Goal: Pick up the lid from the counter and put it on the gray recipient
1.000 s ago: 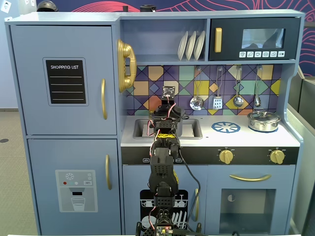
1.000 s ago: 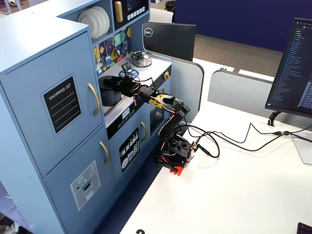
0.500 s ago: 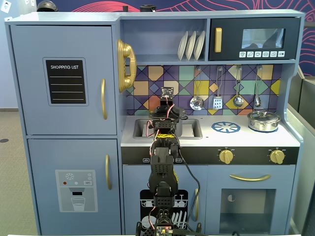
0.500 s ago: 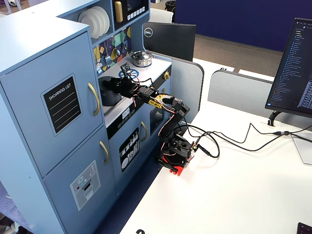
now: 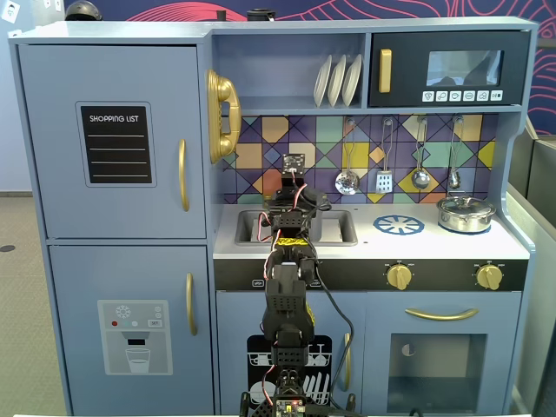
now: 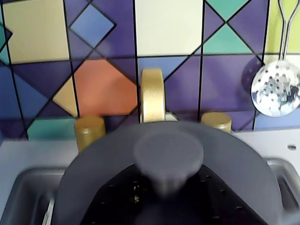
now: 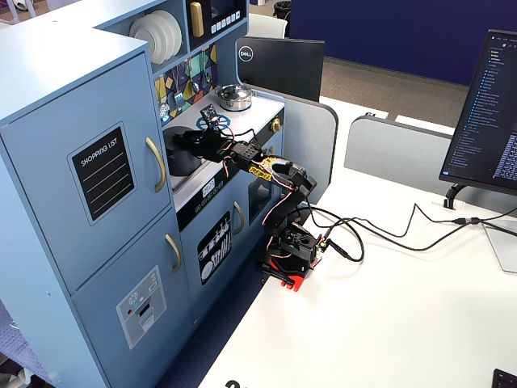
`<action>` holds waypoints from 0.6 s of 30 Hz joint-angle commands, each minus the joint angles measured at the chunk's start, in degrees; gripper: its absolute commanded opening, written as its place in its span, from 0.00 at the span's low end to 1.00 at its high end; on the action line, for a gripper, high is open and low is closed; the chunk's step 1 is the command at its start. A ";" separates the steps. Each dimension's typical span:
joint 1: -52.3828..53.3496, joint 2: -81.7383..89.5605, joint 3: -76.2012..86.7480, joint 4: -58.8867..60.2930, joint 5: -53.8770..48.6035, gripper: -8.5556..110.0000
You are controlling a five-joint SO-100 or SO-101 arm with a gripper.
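In the wrist view the dark-gray lid point(image 6: 117, 173) fills the lower half of the frame. My gripper point(image 6: 168, 187) is shut on the stem under its round knob. In a fixed view from the front, the lid point(image 5: 320, 202) sits at the arm's tip over the sink, and the arm hides most of the gray recipient point(image 5: 318, 224) below it. From the side, my gripper point(image 7: 191, 137) holds the lid just above the gray recipient point(image 7: 179, 159), which stands in the sink. I cannot tell whether the lid touches the rim.
A gold faucet point(image 6: 152, 96) and two gold taps stand right behind the lid, against the tiled backsplash. A slotted spoon point(image 6: 275, 89) hangs at the right. A shiny silver lidded pot point(image 5: 466, 213) sits on the right burner, beside a blue burner print point(image 5: 399, 225).
The arm has barely moved; the lid was already over the gray recipient. The grip has not changed.
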 commanded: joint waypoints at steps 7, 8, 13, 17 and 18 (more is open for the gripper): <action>0.44 14.68 -0.62 16.35 1.32 0.27; 0.35 16.96 -1.32 20.48 1.67 0.26; -3.87 29.97 -2.02 42.54 3.52 0.12; -3.52 36.04 2.20 54.93 4.04 0.07; -2.99 36.74 3.08 57.30 4.92 0.07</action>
